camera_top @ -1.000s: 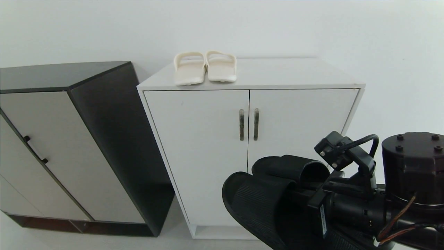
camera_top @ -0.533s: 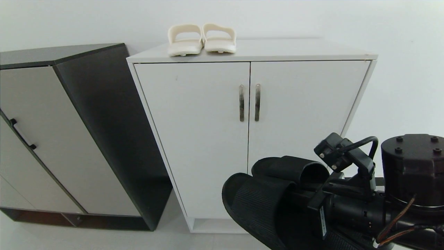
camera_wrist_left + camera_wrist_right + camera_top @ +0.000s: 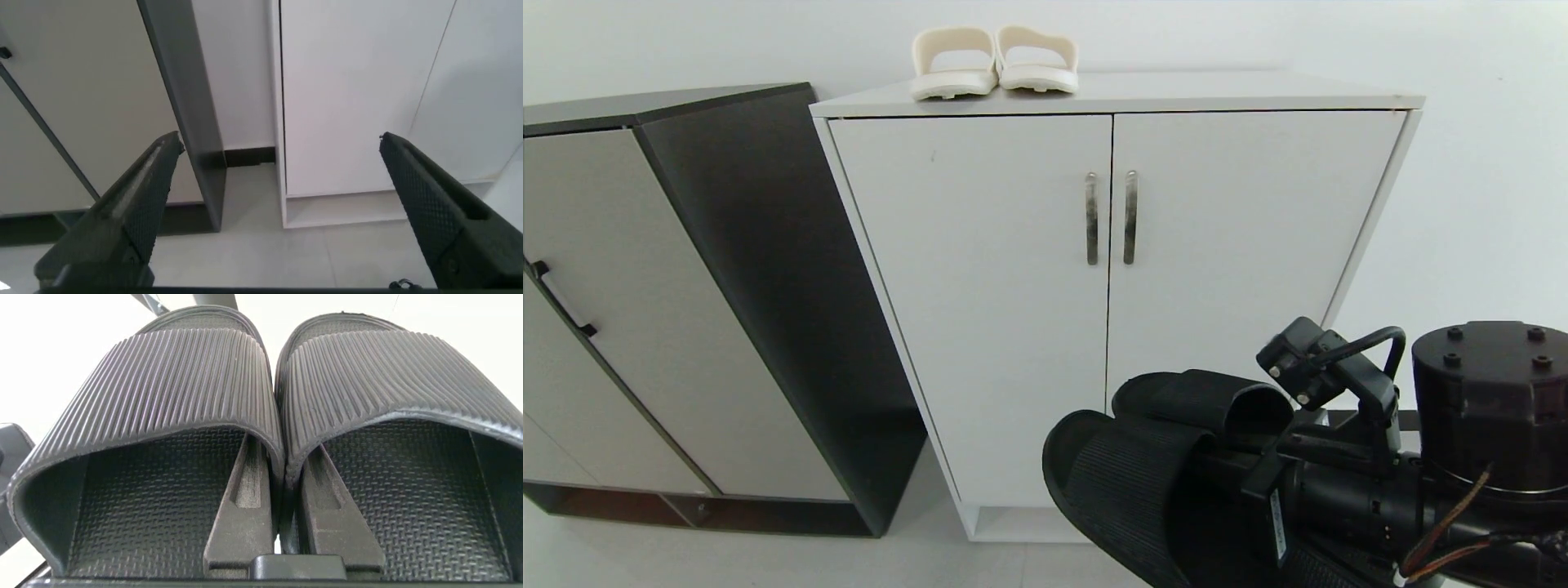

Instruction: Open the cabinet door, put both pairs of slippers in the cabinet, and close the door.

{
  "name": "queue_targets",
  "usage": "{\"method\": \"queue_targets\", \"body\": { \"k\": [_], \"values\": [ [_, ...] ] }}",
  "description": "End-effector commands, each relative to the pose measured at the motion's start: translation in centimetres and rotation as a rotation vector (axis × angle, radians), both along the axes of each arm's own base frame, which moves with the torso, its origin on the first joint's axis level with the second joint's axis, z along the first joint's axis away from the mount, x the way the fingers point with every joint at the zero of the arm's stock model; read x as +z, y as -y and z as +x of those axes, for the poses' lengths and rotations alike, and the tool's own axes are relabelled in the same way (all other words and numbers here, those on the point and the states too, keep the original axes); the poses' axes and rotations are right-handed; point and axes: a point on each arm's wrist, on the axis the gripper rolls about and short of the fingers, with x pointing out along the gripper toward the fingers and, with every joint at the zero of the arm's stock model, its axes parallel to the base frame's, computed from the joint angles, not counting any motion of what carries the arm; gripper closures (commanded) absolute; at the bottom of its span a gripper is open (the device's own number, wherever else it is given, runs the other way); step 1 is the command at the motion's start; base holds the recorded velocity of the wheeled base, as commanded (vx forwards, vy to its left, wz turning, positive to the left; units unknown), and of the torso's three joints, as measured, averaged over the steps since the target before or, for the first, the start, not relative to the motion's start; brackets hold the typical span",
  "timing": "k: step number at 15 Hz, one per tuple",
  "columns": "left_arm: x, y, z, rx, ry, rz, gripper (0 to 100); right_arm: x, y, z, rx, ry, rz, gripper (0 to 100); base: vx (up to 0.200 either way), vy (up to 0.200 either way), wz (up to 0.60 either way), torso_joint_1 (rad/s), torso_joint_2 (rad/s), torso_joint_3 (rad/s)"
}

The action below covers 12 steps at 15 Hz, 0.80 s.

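You have the black slippers (image 3: 1160,465) side by side in the right gripper (image 3: 282,453), low at the near right, in front of the right door (image 3: 1233,245) of the white cabinet (image 3: 980,327). One of its fingers (image 3: 241,506) sits inside each slipper, and together they clamp the two touching inner walls. The cream slippers (image 3: 995,61) sit as a pair on the cabinet's top, toward its left end. Both doors are shut, with the two upright handles (image 3: 1111,218) just beside each other at the middle seam. Your left gripper (image 3: 279,143) holds nothing, its fingers spread wide apart. It hangs low, facing the floor where the white cabinet meets the dark cabinet (image 3: 768,269) to its left.
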Motion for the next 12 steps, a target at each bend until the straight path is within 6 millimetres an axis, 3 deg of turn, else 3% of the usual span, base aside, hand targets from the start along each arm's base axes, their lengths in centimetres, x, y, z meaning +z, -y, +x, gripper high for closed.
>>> {"method": "queue_targets", "body": {
  "k": [1, 5, 6, 8, 12],
  "values": [
    [5.9, 0.1, -0.5, -0.073, 0.069, -0.055, 0, -0.2, -0.2, 0.1, 0.002, 0.004, -0.005, 100, 0.000, 0.000, 0.00, 0.000, 0.00, 0.000],
    [7.8, 0.9, 5.0, -0.379, -0.200, -0.102, 0, 0.0, -0.1, 0.1, 0.000, 0.014, 0.002, 100, 0.000, 0.000, 0.00, 0.000, 0.00, 0.000],
    [8.1, 1.0, 7.4, -0.439, -0.257, -0.121, 0, 0.0, -0.1, 0.1, 0.000, 0.016, 0.005, 100, 0.000, 0.000, 0.00, 0.000, 0.00, 0.000],
    [9.7, 1.8, 11.2, -0.536, -0.245, -0.117, 0, -0.2, -0.1, 0.1, 0.003, 0.009, -0.002, 100, 0.000, 0.000, 0.00, 0.000, 0.00, 0.000],
    [13.0, 4.7, 14.8, -0.719, -0.212, -0.125, 0, -0.4, -0.1, 0.1, 0.016, 0.001, -0.004, 100, 0.000, 0.000, 0.00, 0.000, 0.00, 0.000]
  ]
}}
